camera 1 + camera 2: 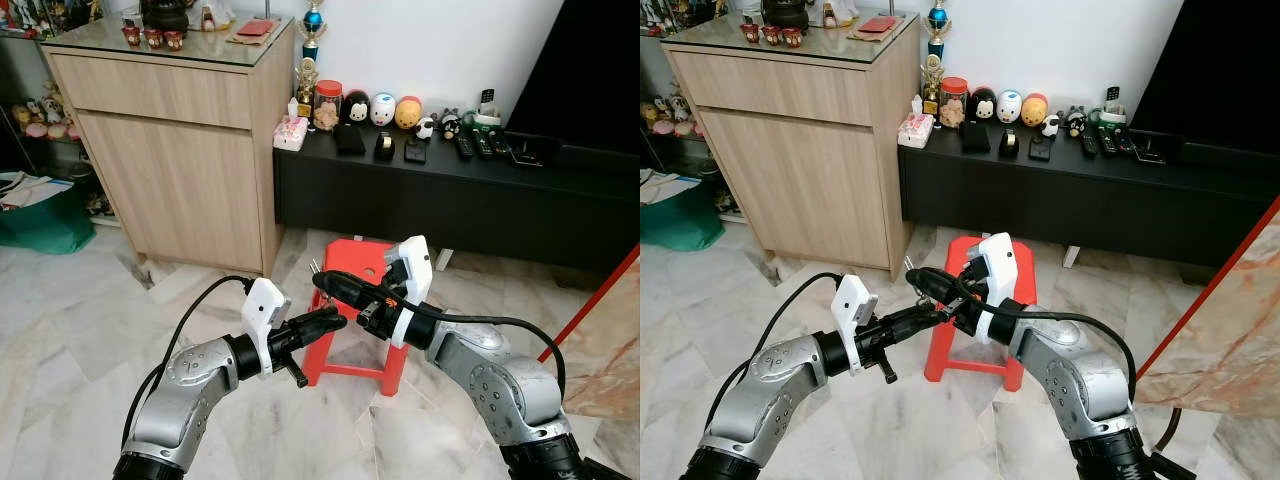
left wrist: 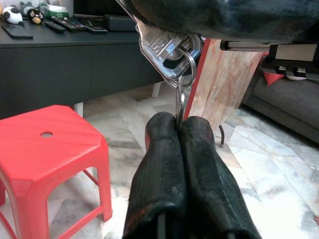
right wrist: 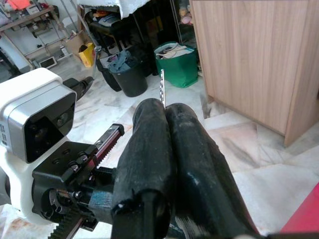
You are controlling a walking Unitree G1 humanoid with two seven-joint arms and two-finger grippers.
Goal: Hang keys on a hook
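The keys [image 2: 167, 50] run up under the dark right hand [image 2: 224, 17] at the frame's top edge — their upper parts hidden. The lower end of a key on the ring vanishes between the left hand's fingers [image 2: 159, 164]. In the right wrist view a thin blade [image 3: 162, 87] pokes out — the rest is covered.

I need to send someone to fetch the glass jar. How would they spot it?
Find the long black TV bench against the white wall. At its end beside the wooden cabinet stands the jar: clear glass with a red lid, unlike the round cartoon figures next to it.
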